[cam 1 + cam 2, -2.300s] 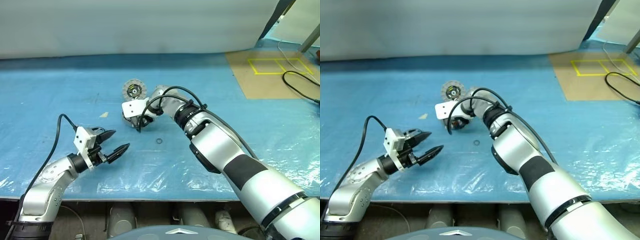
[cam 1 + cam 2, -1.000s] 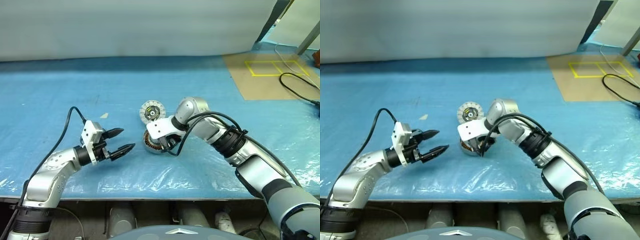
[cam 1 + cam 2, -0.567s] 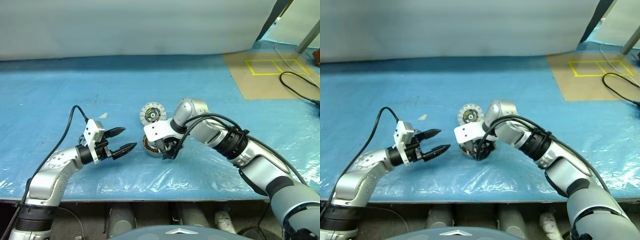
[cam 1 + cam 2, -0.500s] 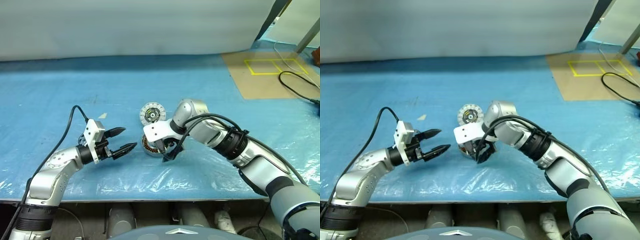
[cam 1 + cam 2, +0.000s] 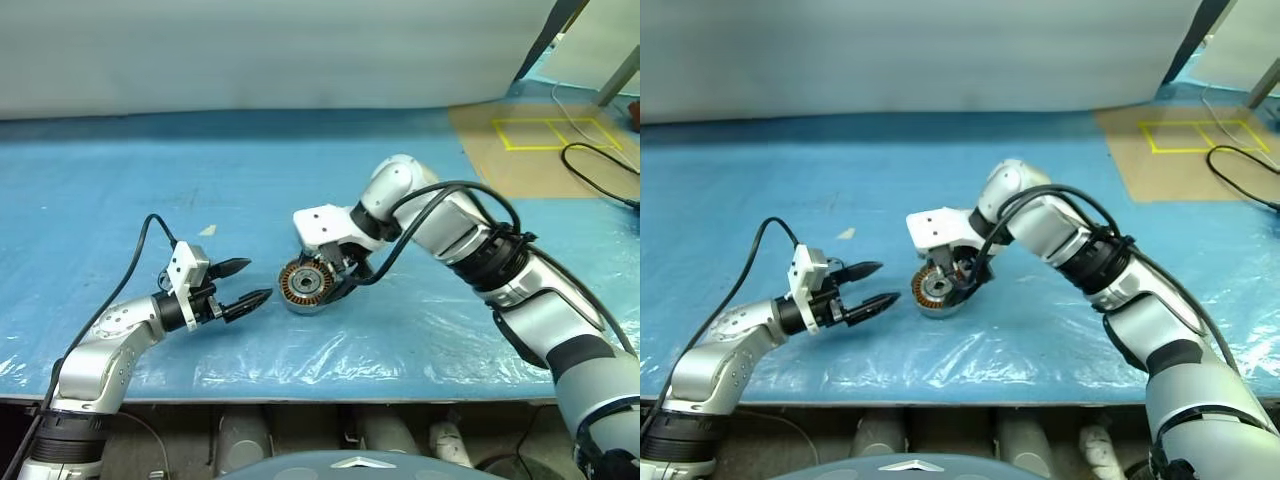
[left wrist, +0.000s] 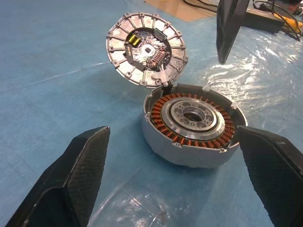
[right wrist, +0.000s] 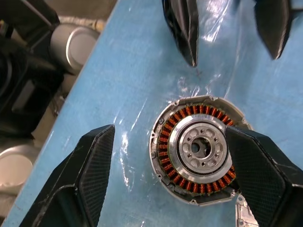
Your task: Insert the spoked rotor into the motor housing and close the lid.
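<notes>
While the left tool (image 5: 243,283) hovers with its fingers spread and empty above the blue-covered table (image 5: 120,180), the motor housing (image 5: 306,285) lies just to its right, copper coils facing up. The lid (image 6: 146,56) rests touching the housing's far edge. The right tool (image 7: 180,156) hangs spread over the housing, gripping nothing.

One motor housing (image 6: 191,124), one lid (image 6: 145,56).

Bench (image 5: 120,170) covered in blue plastic sheeting, motor housing (image 5: 306,285) resting on it, lid (image 6: 145,55) leaning against the housing's rim
</notes>
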You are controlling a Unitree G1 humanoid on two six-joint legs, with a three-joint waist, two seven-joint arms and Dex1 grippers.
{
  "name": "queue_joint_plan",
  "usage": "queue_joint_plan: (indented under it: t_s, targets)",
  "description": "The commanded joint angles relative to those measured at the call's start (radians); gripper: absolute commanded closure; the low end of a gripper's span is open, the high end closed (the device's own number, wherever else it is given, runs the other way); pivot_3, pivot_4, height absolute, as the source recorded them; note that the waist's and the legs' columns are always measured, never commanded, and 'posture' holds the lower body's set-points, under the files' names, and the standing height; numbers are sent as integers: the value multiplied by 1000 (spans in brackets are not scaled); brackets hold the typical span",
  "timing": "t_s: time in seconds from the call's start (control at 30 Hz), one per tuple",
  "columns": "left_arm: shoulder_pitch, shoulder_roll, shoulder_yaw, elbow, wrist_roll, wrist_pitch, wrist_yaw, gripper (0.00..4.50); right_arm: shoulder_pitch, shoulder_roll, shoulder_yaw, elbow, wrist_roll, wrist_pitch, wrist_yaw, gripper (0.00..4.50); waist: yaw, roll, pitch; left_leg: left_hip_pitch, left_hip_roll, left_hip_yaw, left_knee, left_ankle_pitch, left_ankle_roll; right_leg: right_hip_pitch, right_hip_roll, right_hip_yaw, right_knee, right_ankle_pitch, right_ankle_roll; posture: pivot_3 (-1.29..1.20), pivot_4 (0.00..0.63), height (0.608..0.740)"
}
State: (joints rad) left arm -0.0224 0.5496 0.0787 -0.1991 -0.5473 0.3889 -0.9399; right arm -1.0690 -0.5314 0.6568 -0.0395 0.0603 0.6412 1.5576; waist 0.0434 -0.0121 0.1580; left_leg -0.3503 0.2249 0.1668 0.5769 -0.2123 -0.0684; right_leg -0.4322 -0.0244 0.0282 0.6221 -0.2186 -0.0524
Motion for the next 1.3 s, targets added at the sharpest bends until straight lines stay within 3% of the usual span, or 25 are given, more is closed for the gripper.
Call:
queue_joint_plan:
  t_s: [0.03, 0.13, 0.33, 0.43, 0.63, 0.77, 0.93, 1.07, 1.3]
  targets:
    - [-10, 20, 19, -13, -10, -13, -22, 0, -1, -16, -135, -40, 82, -24, -3, 610, -1, 0, 0, 0, 0, 0, 0, 0, 0, 0, 0, 0, 0, 0, 0, 0, 150, 740]
    - [-6, 42, 56, -27, -26, -2, -22, 0, 90, -52, -312, -65, 142, -1, -116, 610, 2, 0, 0, 0, 0, 0, 1, 0, 0, 0, 0, 1, 0, 0, 0, 0, 150, 740]
    - [3, 124, 175, 14, -40, -5, -30, 0, 342, -94, -482, -201, 180, 43, -312, 610, 13, -2, 0, -1, -1, 0, 0, 0, 0, 1, 0, 0, -2, 0, 0, 0, 150, 740]
    - [1, 183, 239, 46, -54, 9, -52, 0, 452, -43, -555, -276, 223, 186, -460, 610, 3, -1, 1, 0, -1, 0, -1, 0, 0, 0, 1, 1, -3, 0, 1, 0, 150, 740]
    - [-31, 281, 338, 112, -80, 40, -86, 0, 632, 13, -595, -366, 239, 302, -665, 610, 5, -1, 1, 1, -2, -1, -1, 0, 0, 1, 0, 1, -3, 0, 1, 0, 150, 740]
    - [-21, 305, 319, 101, -82, 58, -120, 0, 691, -27, -593, -284, 172, 236, -750, 610, 5, -1, 1, 0, -2, -1, -1, 0, -1, 1, -1, 1, -4, 0, 1, 0, 150, 740]
    - [-31, 226, 230, -25, -128, 117, -88, 0, 721, -31, -662, -239, 196, 149, -788, 610, 12, 0, 1, 0, -3, 0, -2, 0, -1, 1, -1, 1, -5, 0, 1, 0, 150, 740]
    - [16, 145, 147, -116, -128, 125, -58, 0, 765, -15, -684, -332, 228, 140, -812, 610, 9, 0, 1, 0, -2, 0, -4, 0, -1, 1, -1, 1, -6, -1, 2, 0, 150, 740]
    - [49, 42, 39, -163, -106, 106, -7, 0, 880, -105, -679, -412, 198, 98, -816, 610, 7, 0, 1, 1, -2, -1, -5, 0, -1, 3, 0, 1, -7, -1, 3, 0, 150, 740]
